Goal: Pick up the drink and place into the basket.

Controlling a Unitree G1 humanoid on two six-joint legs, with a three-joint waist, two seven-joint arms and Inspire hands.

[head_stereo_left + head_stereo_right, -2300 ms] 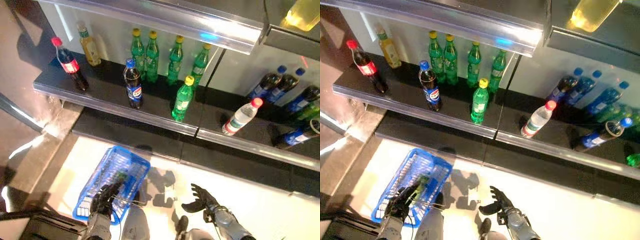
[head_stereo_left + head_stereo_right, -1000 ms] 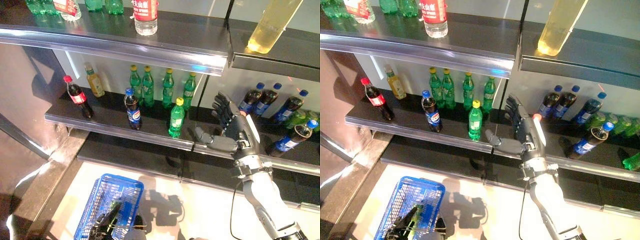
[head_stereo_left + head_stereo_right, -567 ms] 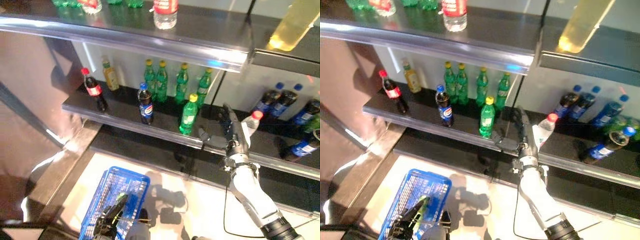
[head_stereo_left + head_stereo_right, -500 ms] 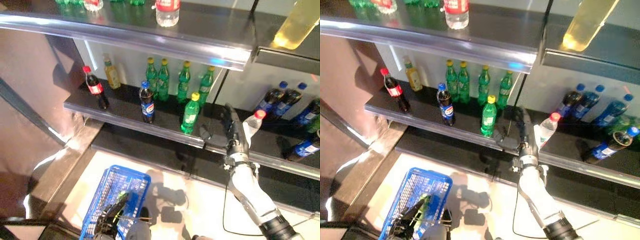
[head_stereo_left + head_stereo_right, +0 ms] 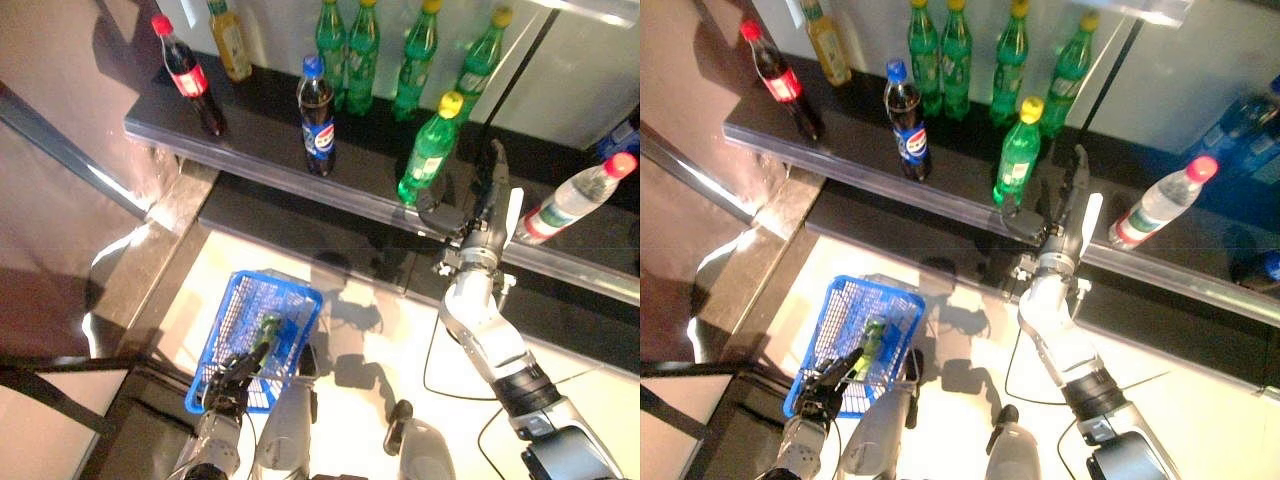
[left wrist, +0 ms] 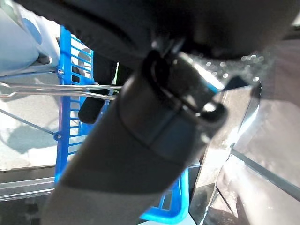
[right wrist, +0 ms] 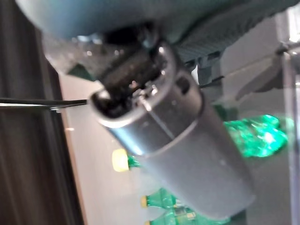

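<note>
A green bottle with a yellow cap [image 5: 428,155] stands near the front of the dark shelf [image 5: 290,185]. My right hand [image 5: 487,215] is raised at the shelf edge just right of it, open, fingers pointing forward, thumb reaching toward the bottle's base. Whether the thumb touches it I cannot tell. A clear water bottle with a red cap [image 5: 565,205] leans further right, apart from the hand. Low on the left, my left hand [image 5: 232,378] is curled on the wire handle of a blue basket [image 5: 215,340]. A small green bottle [image 5: 268,330] lies inside it.
On the same shelf stand a red-capped cola [image 5: 185,75], a blue-capped cola [image 5: 318,105], a yellow drink [image 5: 230,40] and a row of green bottles [image 5: 350,50] at the back. A thin dark upright [image 5: 510,90] divides the shelf behind my right hand.
The camera has tipped down, so the upper shelf has left the picture. My right hand has risen from low over the floor to the shelf edge, between the water bottle and the yellow-capped green bottle. The left hand keeps the basket.
</note>
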